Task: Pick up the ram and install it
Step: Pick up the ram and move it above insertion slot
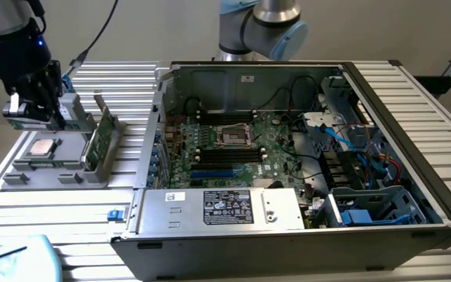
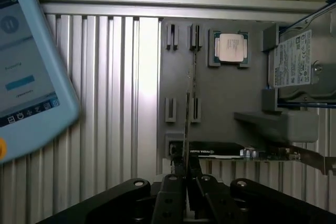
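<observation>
My gripper [image 1: 34, 113] hangs over the grey parts tray [image 1: 22, 176] at the exterior view's left, shut on the ram [image 1: 31, 124], a narrow green stick held lengthwise just under the fingers. In the wrist view the ram [image 2: 188, 129] is seen edge-on as a thin line running out from between the closed black fingers [image 2: 169, 198] above the tray [image 2: 226, 93]. The ram looks lifted clear of the tray's slots. The open computer case [image 1: 413, 117] lies to the right, with black memory slots [image 1: 227, 117] on its motherboard [image 1: 276, 138].
A wider green card [image 1: 100, 140] stands upright in the tray beside the gripper, and it also appears in the wrist view [image 2: 236, 153]. A processor chip [image 1: 41, 147] lies on the tray. A hard drive [image 2: 299, 61] and a blue tablet [image 2: 26, 72] flank the tray. The power supply [image 1: 225, 208] fills the case's front.
</observation>
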You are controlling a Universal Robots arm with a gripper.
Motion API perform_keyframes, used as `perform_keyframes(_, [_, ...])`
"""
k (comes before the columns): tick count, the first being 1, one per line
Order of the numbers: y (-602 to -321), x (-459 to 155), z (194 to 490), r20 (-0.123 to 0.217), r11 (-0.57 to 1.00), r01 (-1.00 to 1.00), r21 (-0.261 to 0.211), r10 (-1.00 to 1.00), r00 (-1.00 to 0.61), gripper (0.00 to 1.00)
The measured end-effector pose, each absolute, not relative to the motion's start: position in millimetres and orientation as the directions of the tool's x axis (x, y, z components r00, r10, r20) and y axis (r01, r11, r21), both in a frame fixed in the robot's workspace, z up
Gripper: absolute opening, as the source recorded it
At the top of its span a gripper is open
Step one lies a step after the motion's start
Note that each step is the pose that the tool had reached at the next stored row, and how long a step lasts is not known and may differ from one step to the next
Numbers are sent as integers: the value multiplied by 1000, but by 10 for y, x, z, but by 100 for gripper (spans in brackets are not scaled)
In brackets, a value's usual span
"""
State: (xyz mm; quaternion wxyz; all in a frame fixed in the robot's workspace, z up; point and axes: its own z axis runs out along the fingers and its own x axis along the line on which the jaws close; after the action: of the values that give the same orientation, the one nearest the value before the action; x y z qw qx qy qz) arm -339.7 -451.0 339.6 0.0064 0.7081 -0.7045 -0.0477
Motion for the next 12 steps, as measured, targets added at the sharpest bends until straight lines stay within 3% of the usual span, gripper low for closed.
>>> perform_keyframes(12, [-4524,-2914,3696,-87,-10,-997,79,-996,3,14])
